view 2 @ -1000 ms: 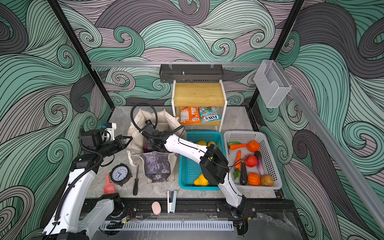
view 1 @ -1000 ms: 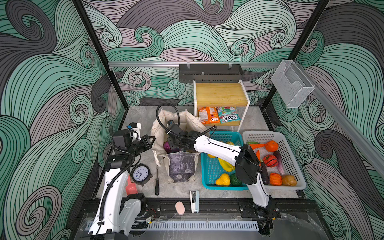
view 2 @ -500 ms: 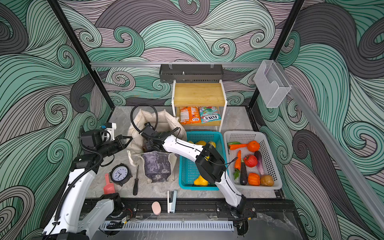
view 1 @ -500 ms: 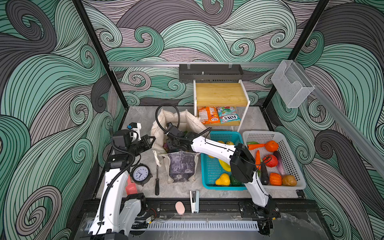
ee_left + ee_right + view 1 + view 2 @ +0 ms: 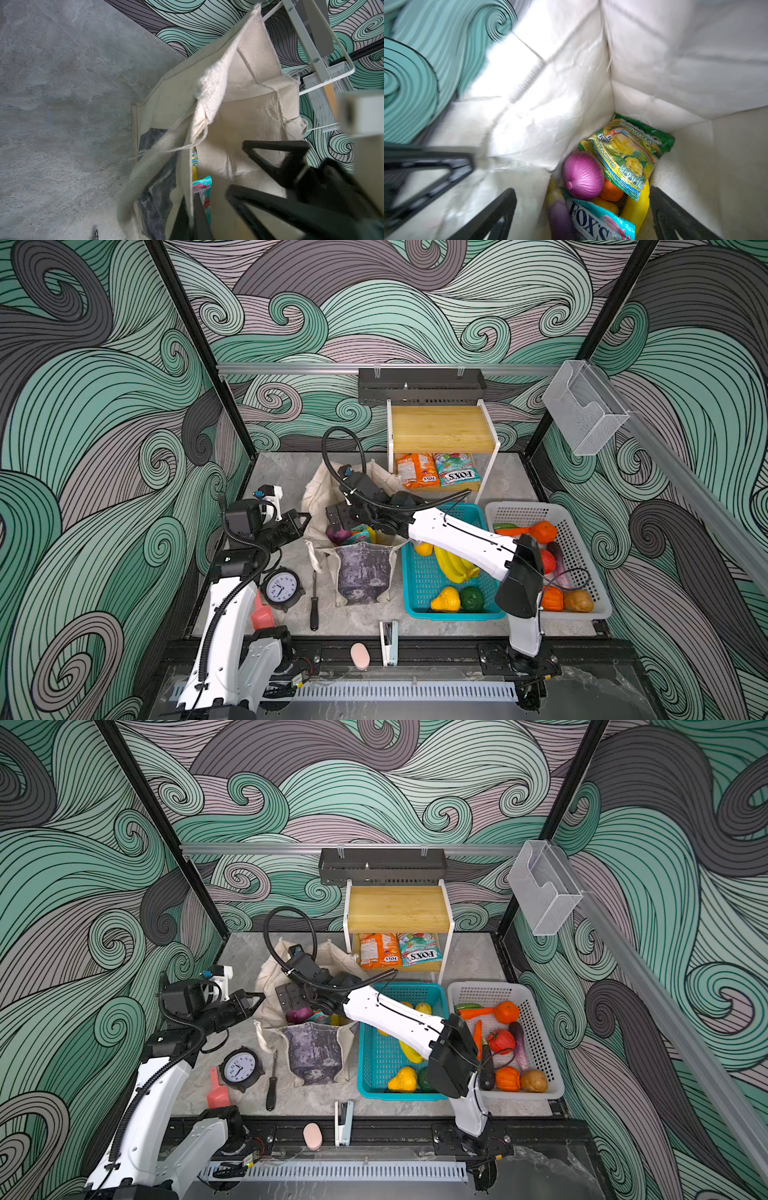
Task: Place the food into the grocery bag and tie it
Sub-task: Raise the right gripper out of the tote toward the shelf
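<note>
centrally on the counter [image 5: 286, 472], midway between its back and front edges, we see the grocery bag [image 5: 361, 572] standing open; right gripper [image 5: 582, 190] spread wide inside its mouth, empty; left gripper [image 5: 190, 199] clamped on its rim; yellow-green packet [image 5: 625, 158], purple onion [image 5: 582, 174] at the bottom.

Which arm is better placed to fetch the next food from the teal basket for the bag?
Right. The right gripper is open and empty inside the grocery bag, and the teal basket stands on that arm's side. The left gripper is shut on the bag's rim, holding it open.
</note>
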